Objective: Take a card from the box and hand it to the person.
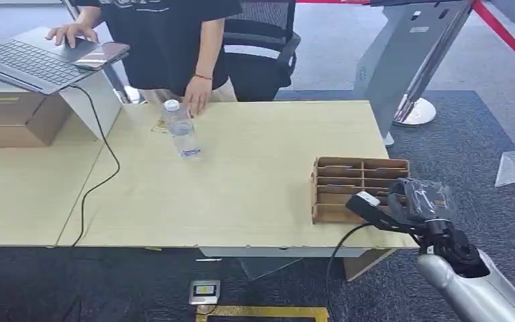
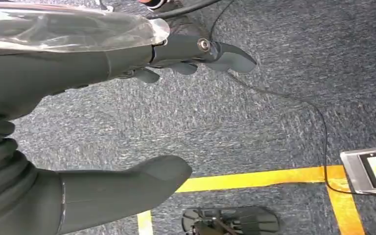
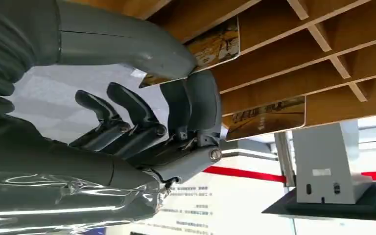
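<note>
One card (image 3: 210, 46) I see pinched by right robot hand (image 3: 176, 103) at box (image 1: 349, 188); left robot hand (image 2: 127, 122) spread apart, holding nothing.

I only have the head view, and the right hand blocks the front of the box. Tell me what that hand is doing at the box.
Observer: In the right wrist view, the right hand pinches a card between thumb and fingers. The card still sits in its slot in the box.
Operator: Report whether other cards are left.
Observer: A second card sticks out of another slot, clear of the hand.
Operator: Now give me the left hand.
Observer: The left hand hangs over the grey carpet, with its fingers apart and holding nothing.
</note>
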